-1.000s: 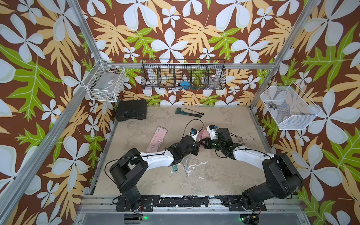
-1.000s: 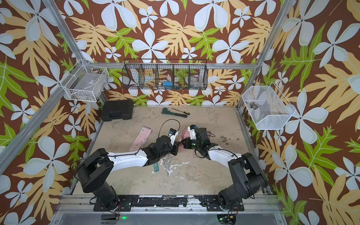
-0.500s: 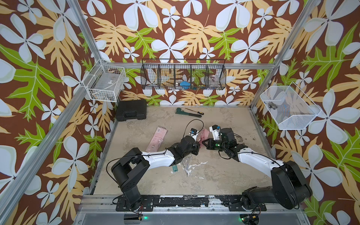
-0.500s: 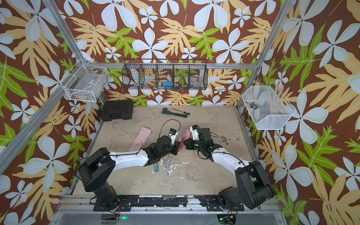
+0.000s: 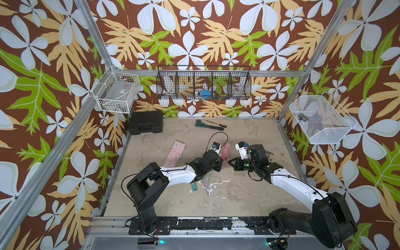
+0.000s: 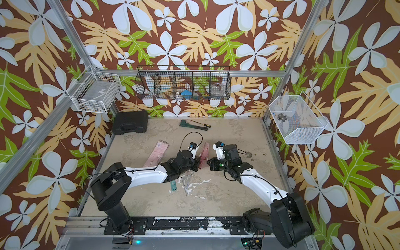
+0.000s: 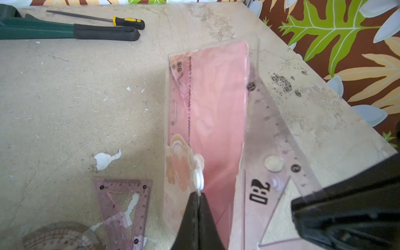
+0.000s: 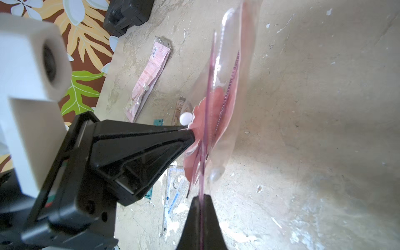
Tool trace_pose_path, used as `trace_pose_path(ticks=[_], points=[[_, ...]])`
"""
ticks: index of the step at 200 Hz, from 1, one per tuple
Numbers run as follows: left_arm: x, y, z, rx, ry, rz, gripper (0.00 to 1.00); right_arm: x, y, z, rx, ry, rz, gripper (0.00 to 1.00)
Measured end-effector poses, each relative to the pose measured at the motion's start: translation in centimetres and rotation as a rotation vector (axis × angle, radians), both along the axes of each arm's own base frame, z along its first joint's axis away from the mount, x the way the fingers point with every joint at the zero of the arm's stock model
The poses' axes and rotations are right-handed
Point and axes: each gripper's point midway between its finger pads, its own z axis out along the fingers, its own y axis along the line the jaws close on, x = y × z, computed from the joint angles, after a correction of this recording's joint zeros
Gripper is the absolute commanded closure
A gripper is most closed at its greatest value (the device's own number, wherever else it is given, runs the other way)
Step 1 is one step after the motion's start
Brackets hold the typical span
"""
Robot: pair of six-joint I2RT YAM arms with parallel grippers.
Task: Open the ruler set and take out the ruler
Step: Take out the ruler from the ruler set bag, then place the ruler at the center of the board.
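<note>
**Desk:** What do the two tools have hold of?

**Photographer:** The left tool [image 7: 198, 194], jaws pressed together, pinches the flowered flap of the pink ruler set [image 7: 216, 104] just beside its white snap [image 7: 198, 177]. The right tool [image 8: 201, 198], jaws likewise pressed together, grips a corner of the clear set square [image 7: 270, 140], which sticks out of the pouch's open side.

**Desk:** And where is the ruler set?

**Photographer:** It is held up on edge between the two tools, over the middle of the counter [image 5: 249, 194]. Whether its lower edge touches the counter cannot be told.

**Desk:** What lies around them?

**Photographer:** Toward the near edge, just beside the left arm [image 5: 177, 174], a green ruler [image 5: 194, 186] and clear ruler pieces [image 5: 206, 187] lie flat. The left wrist view adds a pink set square [image 7: 127, 199] and a protractor [image 7: 58, 236], both flat near the pouch. A second pink pouch [image 5: 174, 153] lies toward the left edge. A black case [image 5: 146, 122] sits in the far left corner. A green wrench [image 5: 207, 126] and a screwdriver [image 5: 216, 123] lie side by side along the far edge.

**Desk:** Room to move?

**Photographer:** Bare, stained counter runs from the right tool to the right edge and on toward the far right corner, and the right arm [image 5: 292, 184] crosses the near right corner
</note>
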Motion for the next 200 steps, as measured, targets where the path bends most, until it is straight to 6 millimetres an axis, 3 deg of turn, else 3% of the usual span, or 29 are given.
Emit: trace_pose_path(ticks=[30, 90, 109, 123, 145, 200], points=[[0.0, 0.0, -0.1, 0.0, 0.004, 0.002, 1.0, 0.0, -1.4, 0.5, 0.003, -0.017, -0.036, 1.0], [0.0, 0.0, -0.1, -0.007, 0.015, 0.01, 1.0, 0.1, -3.2, 4.2, 0.089, -0.124, -0.07, 1.0], [0.0, 0.0, 0.0, -0.009, 0.013, 0.01, 1.0, 0.7, -4.8, 4.7, 0.136, -0.133, -0.136, 1.0], [0.0, 0.0, 0.0, -0.009, 0.013, 0.01, 1.0, 1.3, -6.6, 4.2, 0.185, -0.11, -0.214, 1.0], [0.0, 0.0, 0.1, -0.011, 0.012, 0.009, 1.0, 2.4, -9.8, 1.8, 0.293, -0.028, -0.375, 1.0], [-0.2, 0.1, 0.7, -0.025, 0.006, 0.002, 1.0, 4.3, -14.0, -4.4, 0.5, 0.212, -0.648, 1.0]])
